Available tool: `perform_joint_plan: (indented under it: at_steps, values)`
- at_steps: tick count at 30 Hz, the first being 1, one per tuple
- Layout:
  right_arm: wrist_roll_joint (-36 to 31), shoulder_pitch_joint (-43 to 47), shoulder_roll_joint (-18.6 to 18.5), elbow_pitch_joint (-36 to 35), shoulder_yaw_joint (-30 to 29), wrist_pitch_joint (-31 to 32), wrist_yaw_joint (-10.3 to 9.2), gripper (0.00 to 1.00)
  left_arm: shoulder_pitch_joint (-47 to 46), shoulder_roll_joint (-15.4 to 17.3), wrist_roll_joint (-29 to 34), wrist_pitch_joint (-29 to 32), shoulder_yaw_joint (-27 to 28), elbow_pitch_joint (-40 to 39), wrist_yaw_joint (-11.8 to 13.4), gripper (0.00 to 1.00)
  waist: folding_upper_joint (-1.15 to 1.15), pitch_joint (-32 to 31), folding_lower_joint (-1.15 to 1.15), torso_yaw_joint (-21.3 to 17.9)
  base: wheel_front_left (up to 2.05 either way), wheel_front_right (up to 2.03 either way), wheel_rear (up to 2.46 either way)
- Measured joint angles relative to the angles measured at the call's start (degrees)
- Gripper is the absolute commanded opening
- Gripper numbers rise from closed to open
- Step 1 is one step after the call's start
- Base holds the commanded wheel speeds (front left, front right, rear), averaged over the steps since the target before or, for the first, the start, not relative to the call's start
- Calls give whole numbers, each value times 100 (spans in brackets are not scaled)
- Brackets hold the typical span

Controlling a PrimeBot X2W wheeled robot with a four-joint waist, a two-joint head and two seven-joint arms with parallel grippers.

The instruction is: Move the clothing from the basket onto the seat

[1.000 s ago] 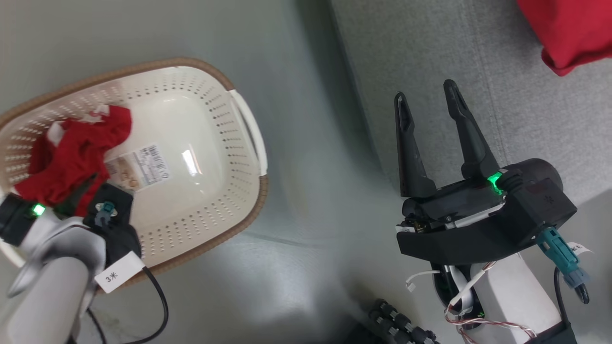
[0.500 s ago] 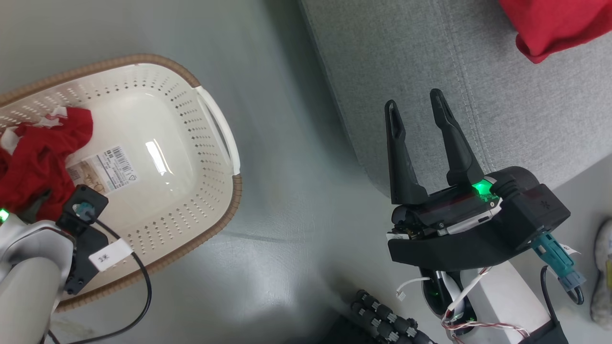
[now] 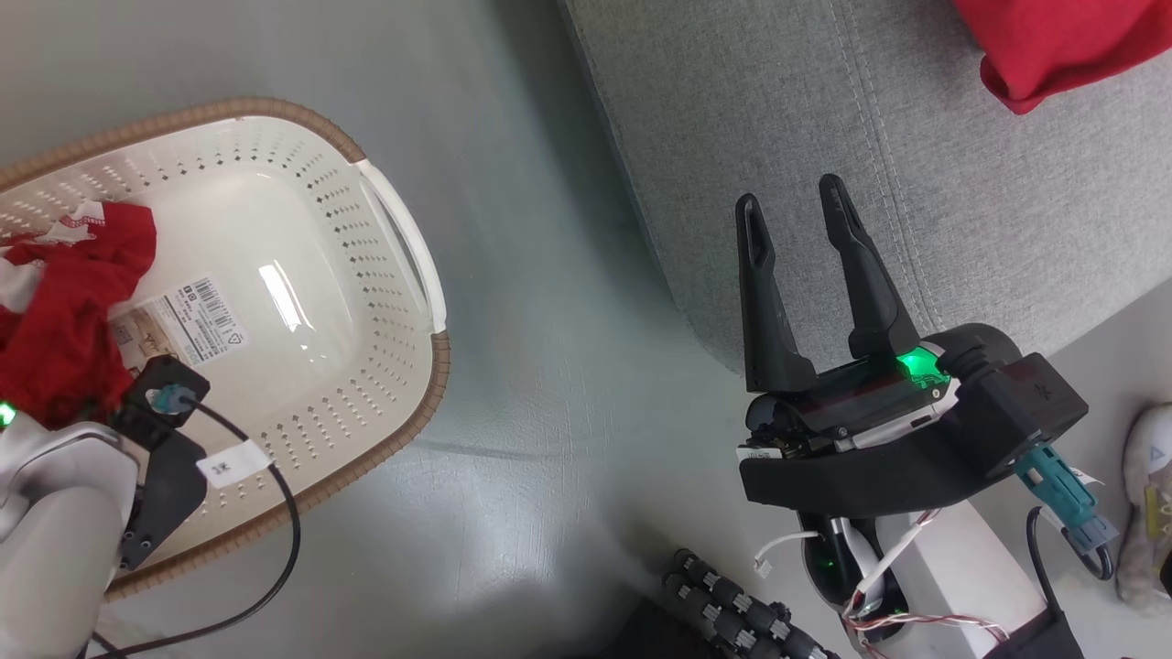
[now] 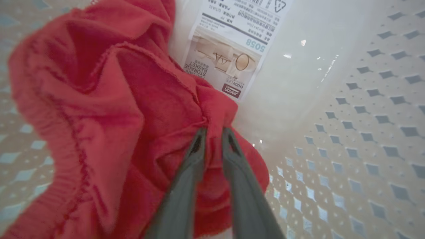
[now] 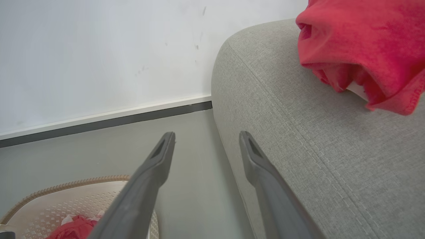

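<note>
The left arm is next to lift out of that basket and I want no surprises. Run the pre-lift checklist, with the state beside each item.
1. Left gripper grip on the red garment in the basket: ok, its fingers pinch a fold.
2. That garment free of the laundry basket: cannot tell; it lies bunched against the perforated wall.
3. Landing spot on the grey sofa: ok, bare cushion beside the red garment on the sofa.
4. Right gripper clear of the carry path: probably not ok; open and empty, it hangs over the sofa's front edge.
5. Shoe on the floor: ok, far right, away from the basket.
</note>
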Motion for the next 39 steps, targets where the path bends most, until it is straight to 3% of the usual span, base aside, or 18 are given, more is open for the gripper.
perform_joint_plan:
  at_steps: [7,12,28,39]
  values:
    - [43,-91,1,137,-35,-44,-1,100,-134,-172,41,47,-82,103,4,0,0,-8,0,22,0,0,0]
    - [16,-111,3,241,-144,-49,-13,100,-230,-482,-103,-73,20,118,56,0,0,-85,0,114,0,0,0]
    - [-534,-122,1,605,-428,-88,-18,100,-140,-1362,-1380,-1138,877,110,154,0,-1,-610,0,742,0,0,0]
    - [-935,-97,-18,886,-567,-90,-18,100,-44,-1835,-1866,-1835,1172,19,49,0,-1,-1094,0,1243,0,0,0]
